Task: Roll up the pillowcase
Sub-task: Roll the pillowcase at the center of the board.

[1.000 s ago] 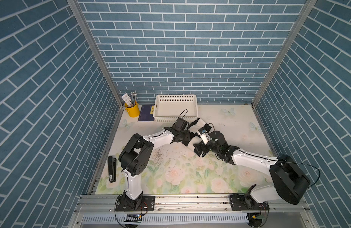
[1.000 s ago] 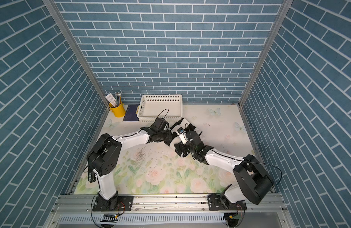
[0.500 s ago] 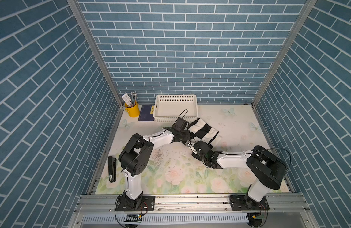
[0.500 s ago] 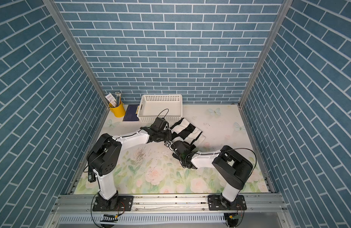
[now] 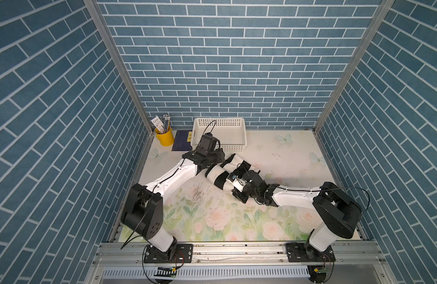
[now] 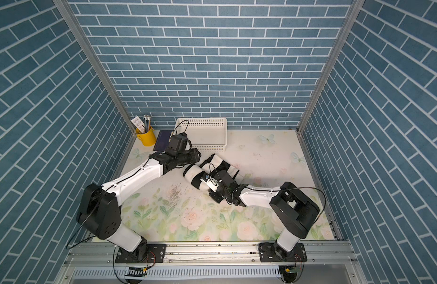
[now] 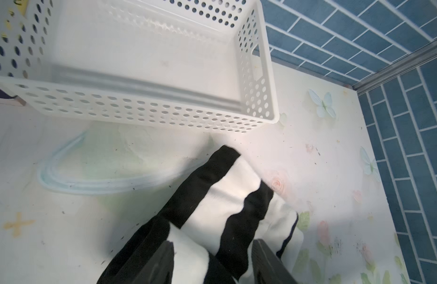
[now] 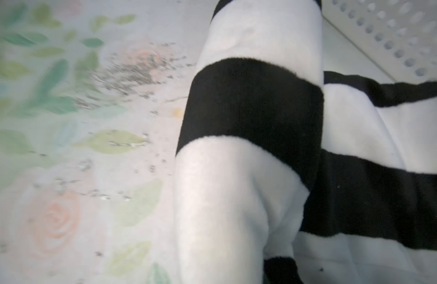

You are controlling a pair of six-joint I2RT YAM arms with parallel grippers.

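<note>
One part-rolled pillowcase [image 5: 218,175] lies on the surface [image 5: 286,159] at 6 o'clock of one basket [image 5: 233,147]; the left claw is half open, and the right claw opening is not discernible.

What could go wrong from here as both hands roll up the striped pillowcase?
1. The black and cream striped pillowcase is partly rolled; a flat tail lies beside the roll. If the right hand, at one end, slips, the roll may loosen.
2. The left hand is raised off the cloth; uneven turning could skew the roll.
3. The white perforated plastic basket stands just beyond the left hand and might get bumped.
</note>
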